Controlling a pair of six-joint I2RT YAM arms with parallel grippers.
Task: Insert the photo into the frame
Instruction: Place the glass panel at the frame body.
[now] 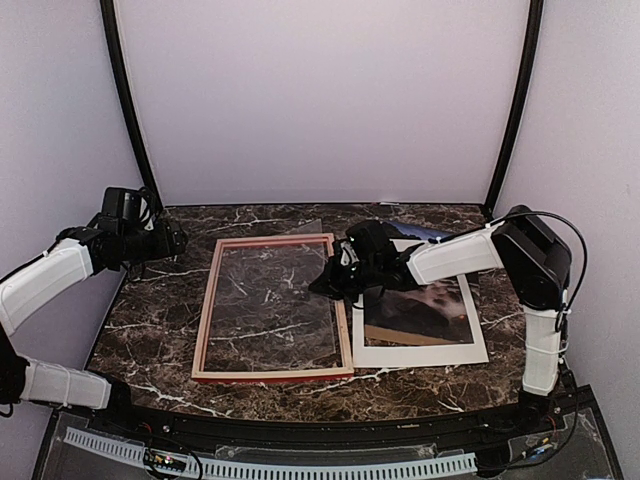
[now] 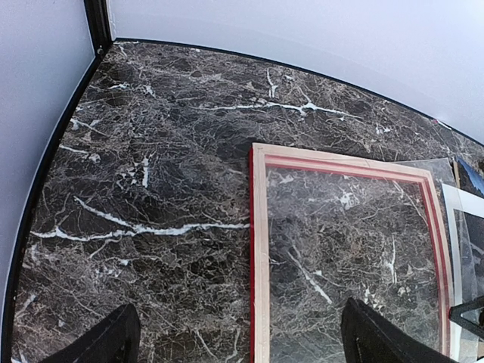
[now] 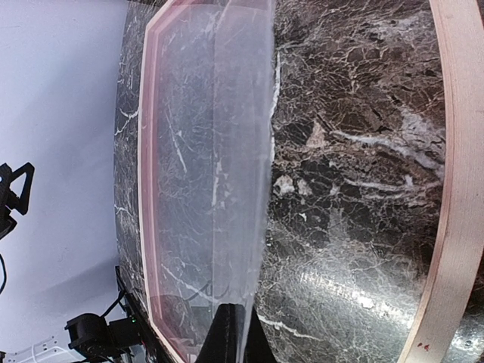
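Thin-railed rectangular picture frame (image 1: pixel 207 310) — lies flat on the dark veined marble counter (image 1: pixel 160 300), left of centre, pale pinkish back up. Red shows along its side in the left wrist view (image 2: pixel 252 302).

Right fingers (image 1: pixel 338 275): closed narrow on the right-hand edge of a clear transparent rectangular sheet (image 1: pixel 275 300). The sheet sits tilted over the frame opening, its pinched edge raised off the counter (right wrist view: the sheet (image 3: pixel 204 151) runs edge-on down into the fingers (image 3: pixel 227 336)).

Dark landscape photo (image 1: pixel 418 310) — outside the frame, just right of it, flat on the counter under a white rectangular mat border (image 1: pixel 420 352). A blue strip shows past the mat's far edge. The right arm reaches across above it.

Left fingers (image 1: pixel 170 240): spread wide, holding nothing, above the far left part of the counter, apart from the frame. Both tips (image 2: pixel 113 340) show at the bottom of the left wrist view.
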